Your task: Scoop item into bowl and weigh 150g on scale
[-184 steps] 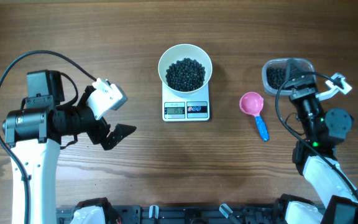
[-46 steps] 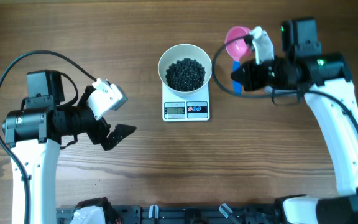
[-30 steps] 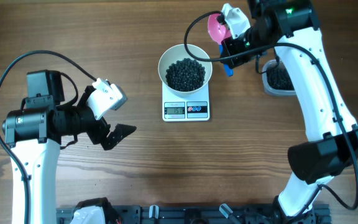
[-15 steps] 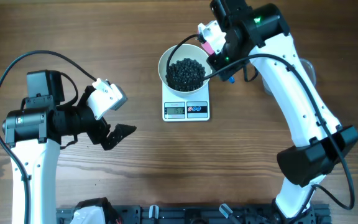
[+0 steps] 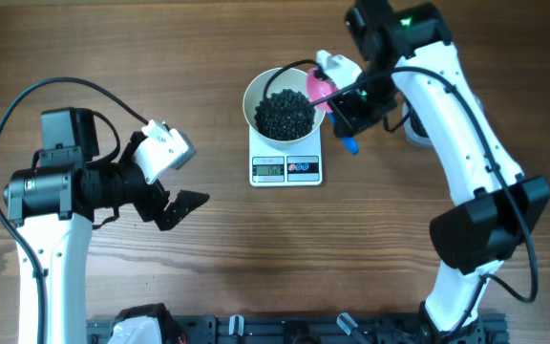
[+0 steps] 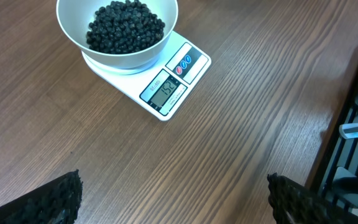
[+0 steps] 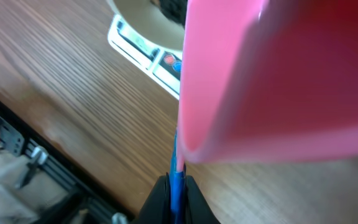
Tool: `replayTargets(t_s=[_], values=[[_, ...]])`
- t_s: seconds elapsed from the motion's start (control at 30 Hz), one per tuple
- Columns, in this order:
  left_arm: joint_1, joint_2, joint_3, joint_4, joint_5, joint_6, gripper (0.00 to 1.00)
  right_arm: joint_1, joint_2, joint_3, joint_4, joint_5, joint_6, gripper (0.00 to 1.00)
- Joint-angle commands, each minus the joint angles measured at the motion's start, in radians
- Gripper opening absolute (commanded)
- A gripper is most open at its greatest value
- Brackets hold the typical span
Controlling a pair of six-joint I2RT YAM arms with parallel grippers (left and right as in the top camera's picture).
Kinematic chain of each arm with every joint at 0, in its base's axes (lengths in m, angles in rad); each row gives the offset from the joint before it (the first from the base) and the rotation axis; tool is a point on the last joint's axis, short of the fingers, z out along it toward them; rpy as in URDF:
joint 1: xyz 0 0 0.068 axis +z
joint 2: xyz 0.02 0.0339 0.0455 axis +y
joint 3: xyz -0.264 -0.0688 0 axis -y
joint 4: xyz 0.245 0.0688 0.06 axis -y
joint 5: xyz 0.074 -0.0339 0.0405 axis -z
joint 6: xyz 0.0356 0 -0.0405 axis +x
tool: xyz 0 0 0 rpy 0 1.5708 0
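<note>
The black beads lie heaped in the white bowl, which sits on the kitchen scale at the middle of the wooden surface. They are tiny, round and loose, so they probably pour and roll rather than hold any shape. Jaws cannot pinch them, and any that go over the rim would likely bounce away. The tool for them is the pink scoop, which looks like light, stiff plastic and is best taken by its narrow blue handle.

The right gripper does just that. Its jaws are closed tight on the handle, and the cup is tilted at the bowl's right rim. Whether the cup carries any beads I cannot tell.

The bowl is smooth and rests free on the scale, so I judge that a knock from the scoop could shift it or upset the reading.

The left gripper hangs over bare wood well to the left, its jaws spread wide and empty.

The grey display shows digits that look like 152, though the last is uncertain. The small print beside it and on the three round buttons is too fine to read.
</note>
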Motion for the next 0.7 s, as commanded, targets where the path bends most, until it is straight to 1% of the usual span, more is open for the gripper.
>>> replayTargets(t_s=[0.0, 0.1, 0.17, 0.27, 0.43, 0.5, 0.6, 0.63, 0.67], values=[[-0.001, -0.009, 0.009, 0.000, 0.000, 0.020, 1.00, -0.060, 0.000, -0.021, -0.003, -0.043, 0.084, 0.04], [-0.001, -0.009, 0.009, 0.000, 0.000, 0.020, 1.00, -0.170, -0.006, -0.022, -0.005, -0.059, 0.187, 0.04], [-0.001, -0.009, 0.009, 0.000, 0.000, 0.020, 1.00, -0.252, -0.005, -0.030, -0.005, -0.106, 0.185, 0.04], [-0.001, -0.009, 0.009, 0.001, 0.000, 0.020, 1.00, -0.348, -0.005, -0.072, -0.005, -0.103, 0.183, 0.04], [-0.001, -0.009, 0.009, 0.000, 0.000, 0.020, 0.99, -0.513, -0.002, -0.251, 0.029, -0.104, 0.154, 0.04], [-0.001, -0.009, 0.009, 0.001, 0.000, 0.020, 1.00, -0.551, -0.002, -0.324, 0.055, -0.104, 0.122, 0.04], [-0.001, -0.009, 0.009, 0.000, 0.000, 0.020, 1.00, -0.572, -0.002, -0.379, 0.112, -0.104, 0.118, 0.05], [-0.001, -0.009, 0.009, 0.000, 0.000, 0.020, 1.00, -0.575, -0.002, -0.389, 0.135, -0.104, 0.118, 0.08], [-0.001, -0.009, 0.009, 0.000, 0.000, 0.020, 1.00, -0.575, -0.002, -0.397, 0.168, -0.104, 0.118, 0.16]])
